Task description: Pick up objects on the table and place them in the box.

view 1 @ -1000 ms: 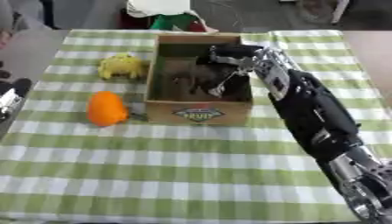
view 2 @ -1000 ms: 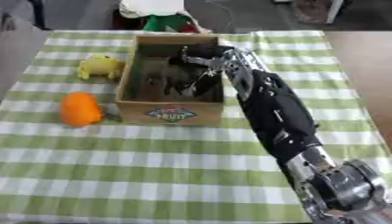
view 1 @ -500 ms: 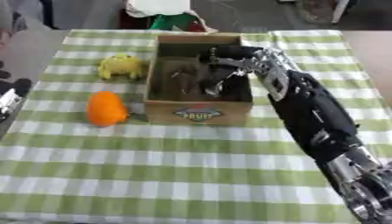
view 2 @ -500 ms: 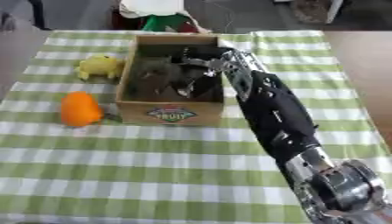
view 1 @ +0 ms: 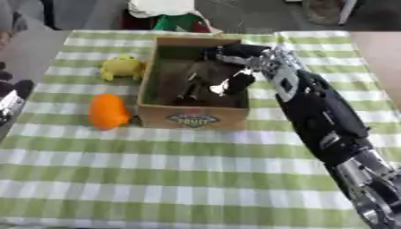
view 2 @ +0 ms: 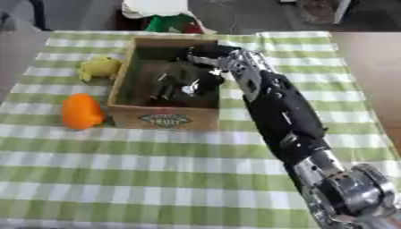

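An open cardboard box [view 1: 194, 120] with a "FRUIT" label stands at the middle back of the checked table. My right arm reaches in from the lower right, and my right hand [view 1: 235, 57] hangs over the box's inside with its fingers [view 1: 225, 86] stretched leftward and open. Under them a dark thing [view 2: 174, 75] lies on the box floor. An orange object [view 1: 107, 111] rests on the cloth just left of the box. Further back, a yellow toy [view 1: 121, 67] lies by the box's left wall. My left hand [view 1: 11, 99] shows at the left edge, fingers up and relaxed.
The green-and-white checked cloth [view 1: 180, 179] covers most of the table. Behind the table's far edge sit a white and green thing [view 1: 168, 13] and a dark container [view 1: 325, 10]. The table's right edge runs past my right arm.
My right hand's fingers have shifted a little inside the box. The orange object, the yellow toy and my left hand have stayed put.
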Motion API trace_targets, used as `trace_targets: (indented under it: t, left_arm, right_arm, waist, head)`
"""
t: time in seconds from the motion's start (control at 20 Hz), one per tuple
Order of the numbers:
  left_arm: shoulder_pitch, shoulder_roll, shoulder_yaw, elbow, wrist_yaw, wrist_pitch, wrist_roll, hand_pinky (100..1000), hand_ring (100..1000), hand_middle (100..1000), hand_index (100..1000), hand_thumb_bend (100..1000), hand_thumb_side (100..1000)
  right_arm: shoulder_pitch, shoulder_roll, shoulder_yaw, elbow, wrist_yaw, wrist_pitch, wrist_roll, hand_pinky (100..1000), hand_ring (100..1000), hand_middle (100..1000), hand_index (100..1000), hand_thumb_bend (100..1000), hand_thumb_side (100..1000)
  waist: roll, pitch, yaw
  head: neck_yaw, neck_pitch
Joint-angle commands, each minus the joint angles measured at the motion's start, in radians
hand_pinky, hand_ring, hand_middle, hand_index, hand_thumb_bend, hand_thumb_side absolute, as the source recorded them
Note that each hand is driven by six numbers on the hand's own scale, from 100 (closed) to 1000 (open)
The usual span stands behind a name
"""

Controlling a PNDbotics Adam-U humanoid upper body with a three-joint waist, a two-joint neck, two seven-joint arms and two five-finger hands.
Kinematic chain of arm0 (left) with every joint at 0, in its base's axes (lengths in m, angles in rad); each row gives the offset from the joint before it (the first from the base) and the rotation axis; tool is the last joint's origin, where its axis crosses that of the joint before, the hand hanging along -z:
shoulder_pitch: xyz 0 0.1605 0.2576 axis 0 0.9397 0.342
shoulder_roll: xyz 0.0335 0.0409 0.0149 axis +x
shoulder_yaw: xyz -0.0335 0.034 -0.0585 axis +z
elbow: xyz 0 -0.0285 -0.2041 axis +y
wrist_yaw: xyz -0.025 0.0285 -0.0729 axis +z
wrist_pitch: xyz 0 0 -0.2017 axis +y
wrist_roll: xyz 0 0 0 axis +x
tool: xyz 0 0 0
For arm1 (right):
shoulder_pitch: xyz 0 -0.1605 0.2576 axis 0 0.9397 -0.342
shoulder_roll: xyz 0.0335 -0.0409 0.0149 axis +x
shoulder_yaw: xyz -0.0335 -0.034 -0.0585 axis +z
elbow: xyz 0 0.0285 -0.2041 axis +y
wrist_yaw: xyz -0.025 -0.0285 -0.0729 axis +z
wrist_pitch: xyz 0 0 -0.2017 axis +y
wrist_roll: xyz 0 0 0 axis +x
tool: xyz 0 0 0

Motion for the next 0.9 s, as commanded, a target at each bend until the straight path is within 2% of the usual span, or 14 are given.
trace_targets:
  t: [0.05, 0.1, 0.45, 0.75, 0.9]
  left_arm:
    - [-0.01, 0.016, 0.007, -0.013, 0.003, 0.0, 0.0, 643, 583, 590, 741, 588, 328]
    - [-0.009, 0.016, 0.007, -0.013, 0.003, 0.0, 0.0, 643, 583, 590, 741, 588, 328]
    - [-0.003, 0.025, 0.011, -0.009, 0.0, 0.001, 0.003, 643, 583, 590, 741, 589, 328]
    - [-0.014, 0.057, 0.009, 0.01, -0.009, -0.001, 0.005, 644, 584, 590, 741, 592, 331]
    - [-0.034, 0.091, -0.001, 0.036, -0.02, -0.006, -0.002, 645, 585, 591, 742, 593, 334]
  right_arm:
    - [-0.033, -0.031, -0.008, -0.037, -0.021, -0.066, 0.066, 968, 1000, 929, 956, 100, 422]
    - [-0.039, -0.037, -0.009, -0.043, -0.031, -0.069, 0.064, 965, 1000, 928, 956, 100, 379]
    - [-0.052, -0.122, -0.035, -0.122, -0.133, -0.063, -0.008, 940, 1000, 897, 944, 100, 322]
    - [0.001, -0.21, -0.045, -0.204, -0.235, -0.041, -0.098, 924, 1000, 855, 928, 100, 268]
    - [0.034, -0.249, -0.043, -0.241, -0.288, -0.032, -0.113, 919, 1000, 842, 923, 100, 256]
  waist:
    - [0.004, -0.02, -0.002]
    - [0.003, -0.022, -0.003]
    - [-0.003, -0.03, -0.02]
    - [-0.001, -0.032, -0.037]
    - [0.002, -0.032, -0.045]
  head:
    - [0.003, -0.008]
    - [0.004, -0.007]
    - [0.016, 0.0]
    - [0.029, 0.002]
    - [0.035, 0.002]
